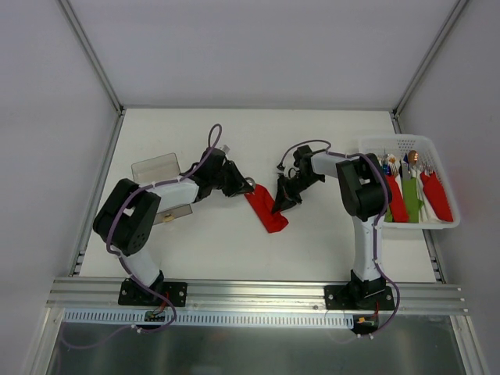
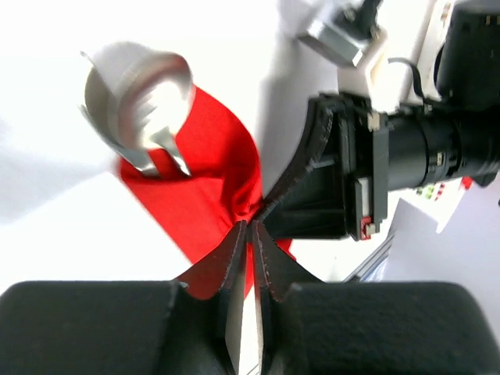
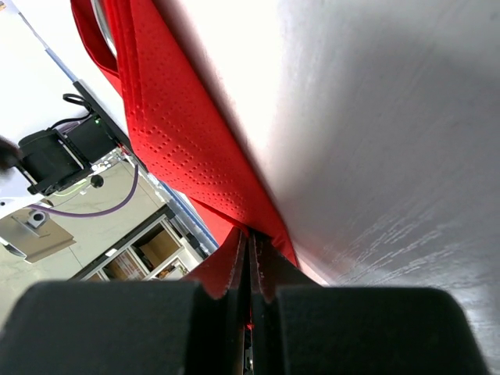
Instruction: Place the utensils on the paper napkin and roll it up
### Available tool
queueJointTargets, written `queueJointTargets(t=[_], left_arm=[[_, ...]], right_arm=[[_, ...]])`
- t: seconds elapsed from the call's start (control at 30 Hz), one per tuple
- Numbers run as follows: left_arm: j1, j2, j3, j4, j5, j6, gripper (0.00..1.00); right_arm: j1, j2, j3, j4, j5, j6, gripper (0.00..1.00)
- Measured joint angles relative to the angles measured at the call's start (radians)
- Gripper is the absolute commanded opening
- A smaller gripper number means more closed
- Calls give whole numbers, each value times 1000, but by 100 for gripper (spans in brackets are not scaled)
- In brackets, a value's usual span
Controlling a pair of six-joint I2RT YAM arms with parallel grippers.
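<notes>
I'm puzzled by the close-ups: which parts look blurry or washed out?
Left wrist view: the utensils are blurred and glary, the table bleached white. Right wrist view: the red napkin is crisp, glare whitens the table beside it. Top view: even, sharp.

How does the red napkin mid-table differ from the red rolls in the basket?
The napkin is a wider, loose fold; the red rolls are slim and tight. The napkin lies on the table, pinched by the right gripper; the rolls lie untouched in the basket. Silver utensils poke from the napkin's end. Both are red.
</notes>
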Motion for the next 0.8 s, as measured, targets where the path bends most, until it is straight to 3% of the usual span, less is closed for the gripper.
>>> queueJointTargets(t=[0.53, 0.8], left_arm=[[44, 161, -220, 516, 161, -153, 0], [31, 201, -248, 654, 176, -216, 0]], right_arm=[[1, 6, 30, -47, 31, -28, 0], [1, 9, 34, -53, 32, -28, 0]])
